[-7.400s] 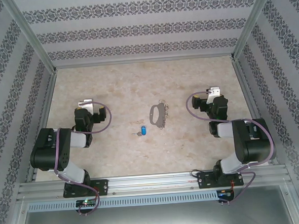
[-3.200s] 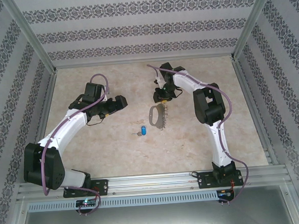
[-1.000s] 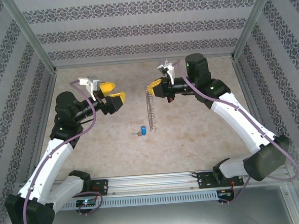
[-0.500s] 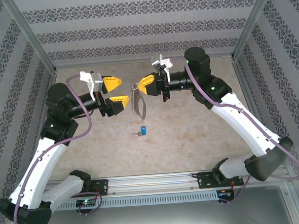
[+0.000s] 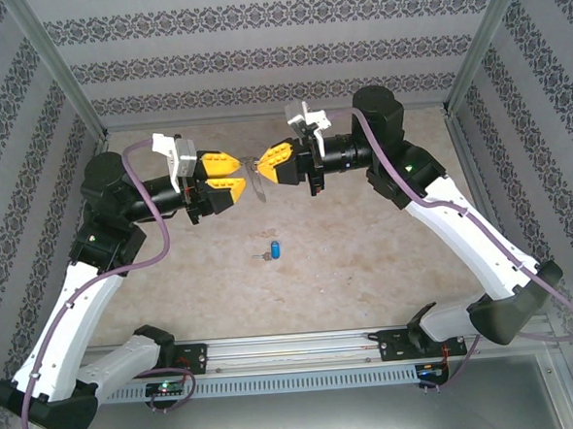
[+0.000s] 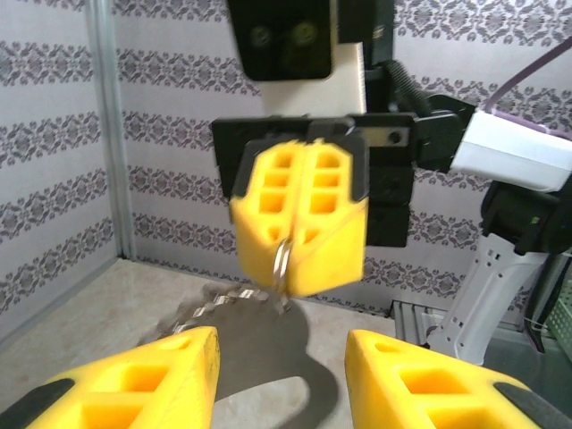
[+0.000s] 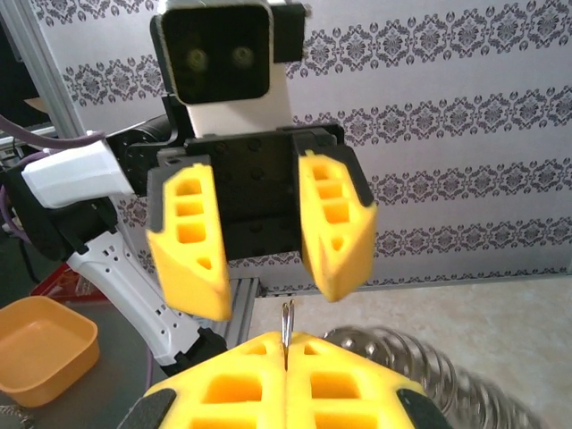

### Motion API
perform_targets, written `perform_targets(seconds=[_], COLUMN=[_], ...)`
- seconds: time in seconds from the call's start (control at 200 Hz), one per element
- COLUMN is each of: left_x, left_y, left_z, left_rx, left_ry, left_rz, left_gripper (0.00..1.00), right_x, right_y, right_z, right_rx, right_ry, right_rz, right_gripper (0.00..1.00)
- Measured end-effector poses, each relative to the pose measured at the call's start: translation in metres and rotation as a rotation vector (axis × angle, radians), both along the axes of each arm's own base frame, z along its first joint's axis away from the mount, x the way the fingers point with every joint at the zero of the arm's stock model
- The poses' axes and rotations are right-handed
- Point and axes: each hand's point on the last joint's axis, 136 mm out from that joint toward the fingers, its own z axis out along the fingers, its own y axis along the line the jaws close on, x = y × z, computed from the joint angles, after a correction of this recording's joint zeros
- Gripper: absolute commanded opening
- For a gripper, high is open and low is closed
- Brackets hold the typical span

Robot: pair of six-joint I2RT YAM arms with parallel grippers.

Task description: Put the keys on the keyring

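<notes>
From the overhead camera I see both arms raised and reaching toward each other above the back half of the tabletop (image 5: 365, 229), gripper tips nearly meeting. The right gripper (image 5: 269, 165) has its yellow fingers pressed together on the keyring (image 5: 257, 182), which hangs down from the tips, clear of the surface. On my right wrist feed a thin metal edge stands up from the seam between the shut fingers, and the row of wire rings (image 7: 402, 353) curls away blurred to the side. The left gripper (image 5: 235, 176) faces it with its jaws apart and holds nothing. Its fingers (image 6: 143, 380) frame the bottom of the left wrist feed, with the clamped loop straight ahead. The blue-headed key (image 5: 275, 249) lies beside a small grey piece on the tabletop, well below both grippers and nearer the arm bases.
</notes>
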Motion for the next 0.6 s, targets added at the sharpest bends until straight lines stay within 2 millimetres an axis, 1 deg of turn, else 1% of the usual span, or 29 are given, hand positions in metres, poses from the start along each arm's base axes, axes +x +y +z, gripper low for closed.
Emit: perform_targets(seconds=[0.095, 0.16, 0.275, 0.395, 0.6], left_x=[-0.002, 0.0, 0.004, 0.007, 0.003], left_y=[-0.002, -0.003, -0.007, -0.009, -0.011], left_z=[0.003, 0.001, -0.004, -0.007, -0.001], left_rx=[-0.002, 0.001, 0.007, 0.011, 0.005], left_ry=[-0.006, 0.002, 0.022, 0.041, 0.039], left_rz=[-0.013, -0.016, -0.03, -0.042, -0.065], left_gripper=[0.41, 0.41, 0.35, 0.29, 0.2], right_x=[-0.003, -0.005, -0.01, -0.011, -0.01], right_y=[0.003, 0.005, 0.007, 0.007, 0.007], right_z=[0.0, 0.002, 0.004, 0.004, 0.004], right_rx=[0.001, 0.003, 0.008, 0.008, 0.007], right_ry=[0.009, 0.009, 0.008, 0.007, 0.008], right_rz=[0.015, 0.027, 0.047, 0.047, 0.046], right_gripper=[0.0, 0.0, 0.0, 0.0, 0.0])
